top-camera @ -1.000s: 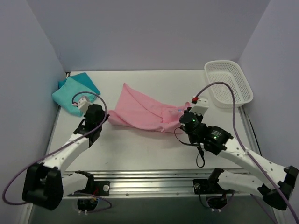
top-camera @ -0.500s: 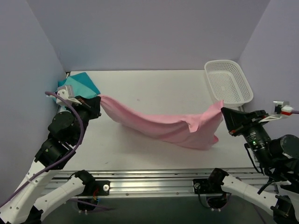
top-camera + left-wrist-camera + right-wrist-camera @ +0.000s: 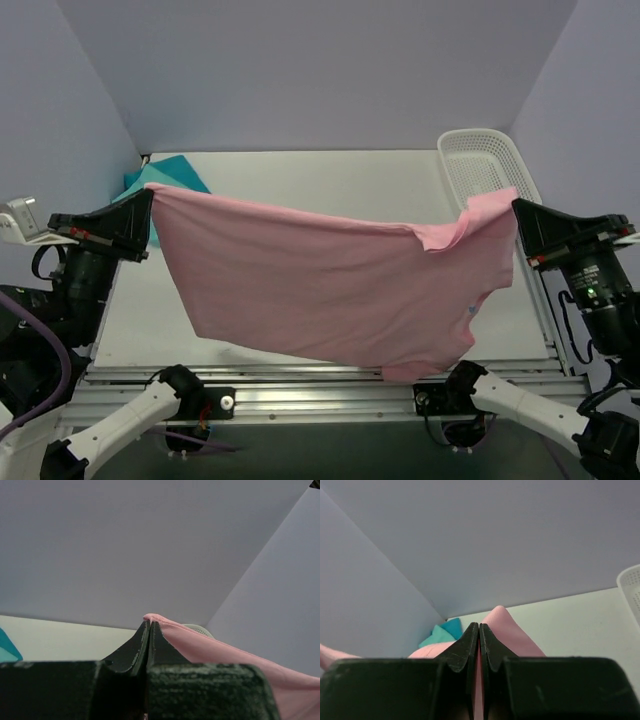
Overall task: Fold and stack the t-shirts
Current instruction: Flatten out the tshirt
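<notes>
**Holding the pink shirt up wide in the air**

The left gripper (image 3: 149,625) is shut tight on one top corner of the pink t-shirt (image 3: 330,290). The right gripper (image 3: 479,626) is shut tight on the other top corner. Each one has only a thin bit of cloth between its fingers. The shirt hangs between the two grippers and drops down below them, over the table (image 3: 300,170). I cannot tell if its bottom edge touches anything.

The teal t-shirt (image 3: 165,172) lies down on the table just past the left gripper. The white basket (image 3: 480,150) sits just past the right gripper.

Here is what could go wrong. Each gripper holds only a tiny pinch, so a hard pull apart could make a corner slip out. The cloth near the right gripper is curled over, and that curl could turn into a crease when the shirt is laid down. The low edge hangs near the front of the table, so it could drape over the side. The shirt could also land on the basket or the teal shirt.

The pink shirt is soft, thin and floppy, and it sags in the middle. The teal shirt looks soft and flat. The basket is hard plastic, full of little holes, with round corners. The gripper fingers are black, hard and pointy.
</notes>
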You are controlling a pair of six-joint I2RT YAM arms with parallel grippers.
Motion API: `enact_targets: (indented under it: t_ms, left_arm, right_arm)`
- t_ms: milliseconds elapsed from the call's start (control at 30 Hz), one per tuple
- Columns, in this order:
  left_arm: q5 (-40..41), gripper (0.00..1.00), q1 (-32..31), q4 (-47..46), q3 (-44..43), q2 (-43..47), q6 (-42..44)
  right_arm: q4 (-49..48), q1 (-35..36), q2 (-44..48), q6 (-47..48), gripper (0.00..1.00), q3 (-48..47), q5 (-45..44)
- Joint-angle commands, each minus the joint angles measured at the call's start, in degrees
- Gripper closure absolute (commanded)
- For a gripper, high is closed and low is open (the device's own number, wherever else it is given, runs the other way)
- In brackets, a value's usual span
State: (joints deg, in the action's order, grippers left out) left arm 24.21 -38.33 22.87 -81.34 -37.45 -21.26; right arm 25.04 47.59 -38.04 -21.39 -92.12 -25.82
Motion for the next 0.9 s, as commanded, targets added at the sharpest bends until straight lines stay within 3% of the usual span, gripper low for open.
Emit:
enact_targets:
  t_ms: [0, 267, 400, 533, 633, 867]
  left_arm:
    - [1.7, 0.98, -0.2, 0.1, 1.2, -4.9, 1.8]
    - [7.8, 0.98, -0.1, -10.2, 15.4, -10.9, -0.9]
    - [10.7, 0.98, 2.4, -15.6, 18.8, -20.0, -1.3]
    - [-2.6, 0.98, 12.2, -20.7, 20.7, -32.9, -6.2]
    - [-4.4, 0.98, 15.9, -30.5, 22.8, -43.4, -8.1]
    - [-4.3, 0.98, 19.1, -32.8, 7.4, -71.3, -8.2]
  right_arm:
    - [-0.3, 0.1, -6.2, -1.7, 1.0, 2.0, -10.1]
    - [-4.0, -0.1, -19.2, -5.3, 1.0, 13.4, -25.3]
    - [-9.8, -4.0, -27.6, -6.0, 1.0, 17.9, -24.8]
    - [-14.7, -9.5, -35.9, -7.2, 1.0, 21.0, -20.2]
    - [-18.1, -14.5, -43.5, -7.9, 1.0, 21.3, -19.1]
    - [-23.5, -21.8, -72.9, -8.1, 1.0, 9.2, -18.0]
